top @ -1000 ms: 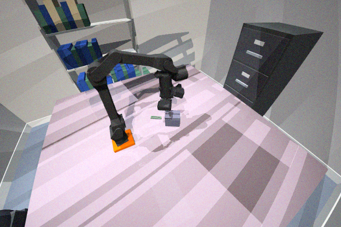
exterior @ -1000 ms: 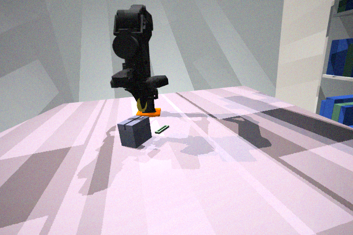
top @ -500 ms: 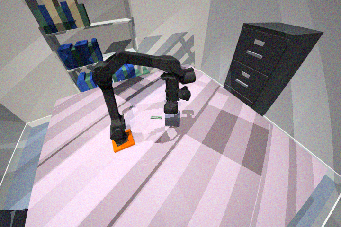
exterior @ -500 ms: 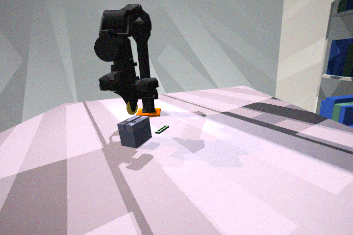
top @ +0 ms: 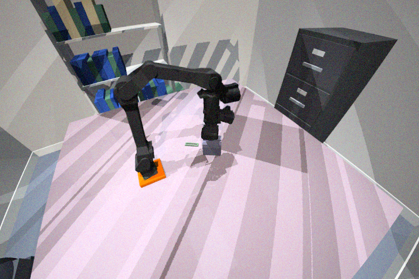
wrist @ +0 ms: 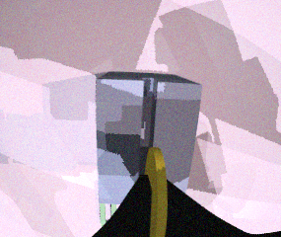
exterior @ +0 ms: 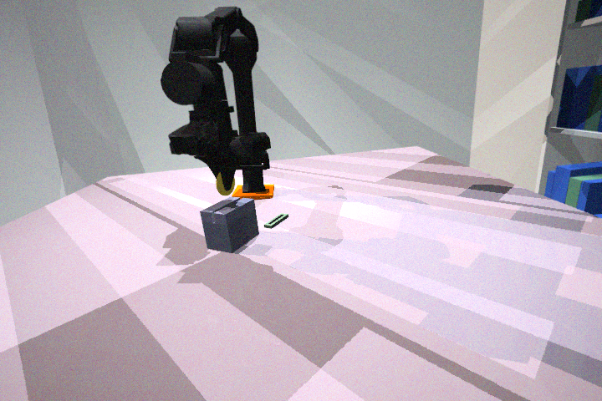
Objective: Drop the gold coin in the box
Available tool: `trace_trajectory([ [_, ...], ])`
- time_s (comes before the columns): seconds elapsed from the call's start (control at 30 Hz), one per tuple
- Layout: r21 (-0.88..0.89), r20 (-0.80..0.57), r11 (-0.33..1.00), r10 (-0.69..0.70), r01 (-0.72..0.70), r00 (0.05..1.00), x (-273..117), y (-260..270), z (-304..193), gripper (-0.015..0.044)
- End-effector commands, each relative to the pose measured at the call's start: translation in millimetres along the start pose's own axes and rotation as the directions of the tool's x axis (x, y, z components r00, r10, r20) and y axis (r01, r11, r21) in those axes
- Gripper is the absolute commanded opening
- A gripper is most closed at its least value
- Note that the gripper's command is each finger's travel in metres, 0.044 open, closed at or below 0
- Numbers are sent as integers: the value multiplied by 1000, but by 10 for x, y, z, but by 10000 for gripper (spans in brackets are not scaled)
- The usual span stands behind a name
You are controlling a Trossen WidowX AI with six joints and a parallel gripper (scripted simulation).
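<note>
The gold coin (exterior: 223, 185) (wrist: 158, 197) is upright on edge between my closed fingertips. My gripper (exterior: 228, 181) (wrist: 150, 182) points down above the grey box (top: 212, 148) (exterior: 231, 230) (wrist: 178, 125). In the exterior view a small gap shows between the coin and the lid. In the wrist view the dark slot (wrist: 149, 114) runs nearly in line with the coin, whose tip appears slightly right of it. The coin is hidden in the top view. The green holder (top: 186, 144) (exterior: 267, 225) (wrist: 103, 213) is empty beside the box.
The arm's orange base plate (top: 141, 182) (exterior: 269, 194) stands on the pink table (top: 117, 230) (exterior: 382, 226). A dark filing cabinet (top: 315, 78) and a bookshelf (top: 141, 28) stand beyond the table.
</note>
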State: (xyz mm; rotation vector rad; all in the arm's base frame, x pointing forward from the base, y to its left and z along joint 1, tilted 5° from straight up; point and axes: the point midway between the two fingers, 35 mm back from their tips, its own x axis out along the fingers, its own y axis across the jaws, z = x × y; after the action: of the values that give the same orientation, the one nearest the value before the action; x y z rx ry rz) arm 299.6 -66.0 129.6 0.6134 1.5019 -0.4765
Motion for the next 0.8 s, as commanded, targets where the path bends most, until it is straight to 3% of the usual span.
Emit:
trace_trajectory([
  [0.0,-5,4,1000,1,-1,1000,-26,-1,31,0],
  [0.77,-10,-4,1000,-2,1,1000,-33,-5,40,0],
])
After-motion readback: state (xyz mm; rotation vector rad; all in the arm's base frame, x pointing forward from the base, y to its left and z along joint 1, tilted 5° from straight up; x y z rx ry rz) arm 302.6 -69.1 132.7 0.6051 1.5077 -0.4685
